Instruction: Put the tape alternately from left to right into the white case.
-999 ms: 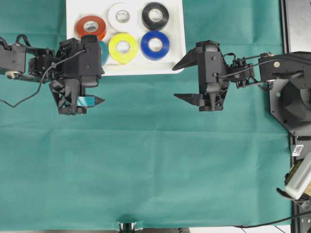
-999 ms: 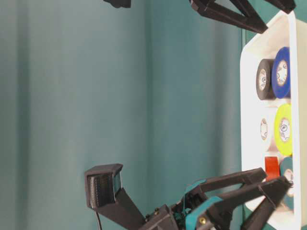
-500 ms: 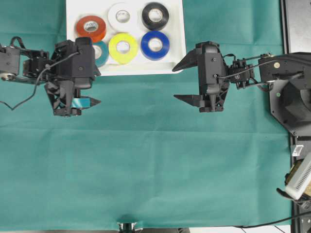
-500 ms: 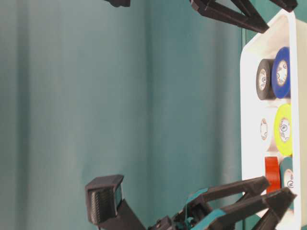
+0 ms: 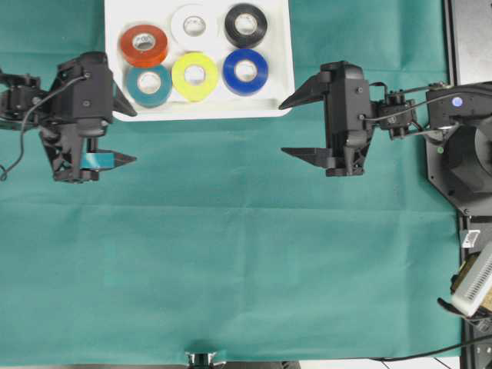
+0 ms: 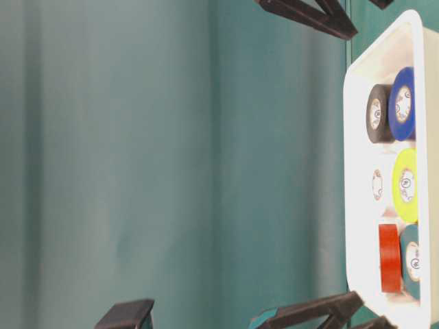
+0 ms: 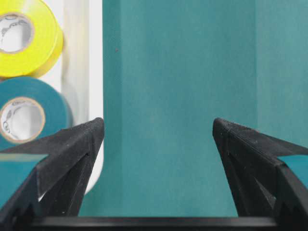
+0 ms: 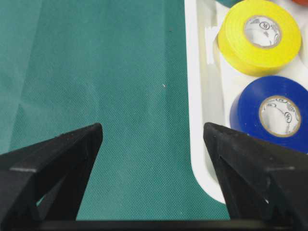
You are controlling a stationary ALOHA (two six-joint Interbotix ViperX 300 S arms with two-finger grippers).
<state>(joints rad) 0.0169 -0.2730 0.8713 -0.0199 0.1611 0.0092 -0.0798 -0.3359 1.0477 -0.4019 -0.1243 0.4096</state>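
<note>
Tape rolls, six in all, are seen lying flat inside the white case (image 5: 284, 69) in two rows: orange-red (image 5: 144, 44), white (image 5: 194, 24) and black (image 5: 246, 24) behind, teal (image 5: 148, 84), yellow (image 5: 194, 75) and blue (image 5: 245, 71) in front. The case rests on a green-covered counter (image 5: 246, 254). Beside it, the left end effector (image 5: 121, 132) and right end effector (image 5: 296, 125) are held spread wide, with nothing gripped.

Left gripper (image 5: 123, 131) at the left edge of the overhead frame, jaws spread wide and holding nothing, fingers pointing right, right gripper (image 5: 294, 126) right of centre, jaws likewise wide and bare, fingers pointing left, both arms reaching in level from the frame's sides
</note>
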